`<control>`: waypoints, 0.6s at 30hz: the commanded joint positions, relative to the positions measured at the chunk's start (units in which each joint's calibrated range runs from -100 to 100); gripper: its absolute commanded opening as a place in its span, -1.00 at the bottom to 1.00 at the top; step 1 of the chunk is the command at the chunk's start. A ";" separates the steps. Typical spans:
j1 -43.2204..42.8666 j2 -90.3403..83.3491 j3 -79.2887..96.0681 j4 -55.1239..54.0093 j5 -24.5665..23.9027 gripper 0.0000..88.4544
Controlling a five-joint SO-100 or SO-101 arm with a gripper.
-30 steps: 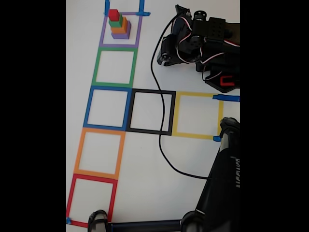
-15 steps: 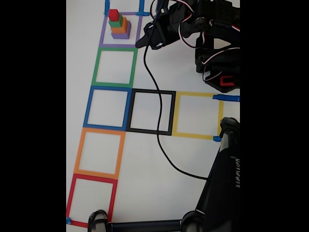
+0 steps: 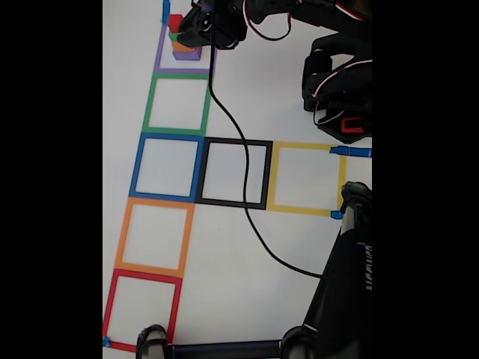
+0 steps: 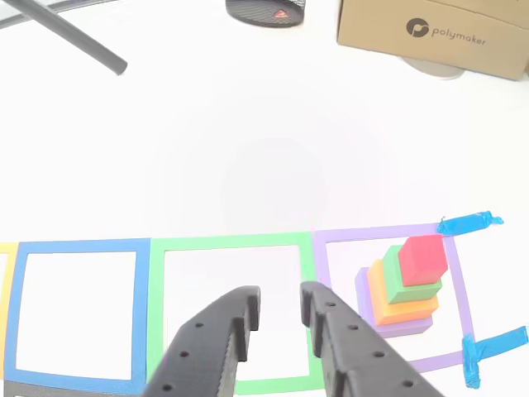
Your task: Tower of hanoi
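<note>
The gripper [image 4: 279, 299], fingers slightly spread and pinching nothing, hangs just beside the stacked cubes [image 4: 402, 288] near the table's [image 4: 248, 165] corner.

**Bright, washed-out light on a white counter**

In the fixed view the counter [image 3: 224, 247] is evenly lit and slightly soft, with black bars down both sides. In the other view its far half [image 4: 248, 124] blows out to near pure white. The dark fingers [image 4: 223, 331] look blurred up close. Shadows are faint throughout.
</note>
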 commanded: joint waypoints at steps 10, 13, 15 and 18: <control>15.86 -3.53 5.38 -7.80 3.96 -0.74; 20.84 -3.37 10.93 -12.90 3.96 -0.69; 23.24 -3.12 15.75 -18.98 3.96 -0.66; 25.92 -2.56 22.48 -28.13 3.96 -0.60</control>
